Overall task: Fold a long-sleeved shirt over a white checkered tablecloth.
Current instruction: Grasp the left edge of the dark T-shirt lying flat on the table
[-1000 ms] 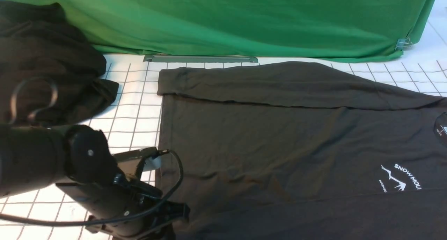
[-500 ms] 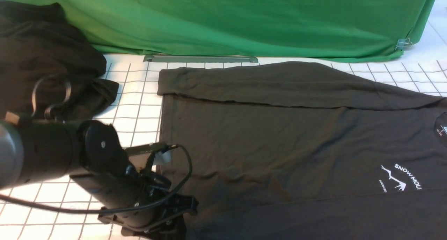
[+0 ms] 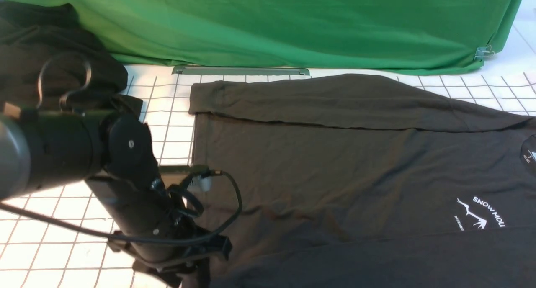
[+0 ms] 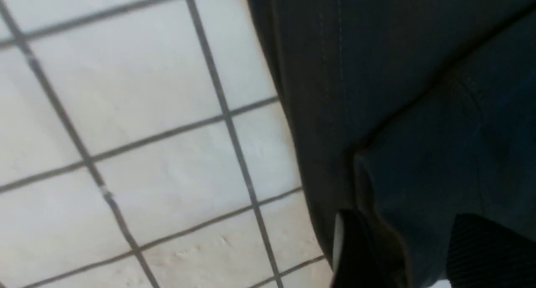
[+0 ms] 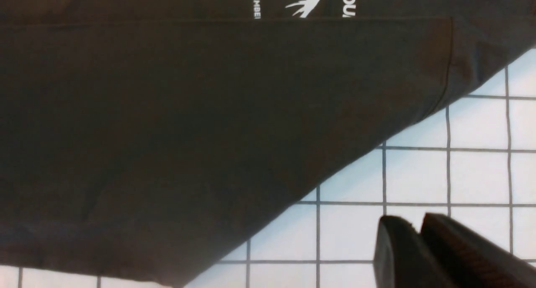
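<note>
Charcoal knit, the long-sleeved shirt point(image 3: 356, 166) lies flat on the white checkered tablecloth point(image 3: 167, 124), both sleeves folded across its body, the left gripper point(image 4: 402, 254) still open at its near-left edge, the right gripper point(image 5: 418, 237) closed, holding nothing.

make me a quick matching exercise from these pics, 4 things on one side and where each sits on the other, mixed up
Things:
1. long-sleeved shirt
2. green fabric
3. black garment
4. left gripper

Places:
A. heaped at the far left corner
B. draped along the back
C. at the shirt's near-left edge
D. spread flat on the white checkered tablecloth

Pairs: 1-D, 2-B, 3-A, 4-C
</note>
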Robot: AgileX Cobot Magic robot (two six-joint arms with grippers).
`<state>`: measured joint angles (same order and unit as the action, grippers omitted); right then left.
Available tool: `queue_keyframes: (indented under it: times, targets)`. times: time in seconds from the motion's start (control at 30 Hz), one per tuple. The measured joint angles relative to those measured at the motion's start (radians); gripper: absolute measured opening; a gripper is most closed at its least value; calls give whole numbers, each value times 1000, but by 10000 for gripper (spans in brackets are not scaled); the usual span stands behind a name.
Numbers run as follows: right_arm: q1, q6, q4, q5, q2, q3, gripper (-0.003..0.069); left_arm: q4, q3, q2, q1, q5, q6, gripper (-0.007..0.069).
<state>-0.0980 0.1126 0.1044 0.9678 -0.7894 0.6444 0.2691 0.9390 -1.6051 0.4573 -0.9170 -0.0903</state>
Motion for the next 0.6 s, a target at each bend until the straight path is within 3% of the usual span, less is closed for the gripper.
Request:
queue_keyframes:
  times: [0.6]
  targets:
    - [0, 0, 0, -2, 0, 0, 82, 86, 11, -146, 0, 65, 18, 300]
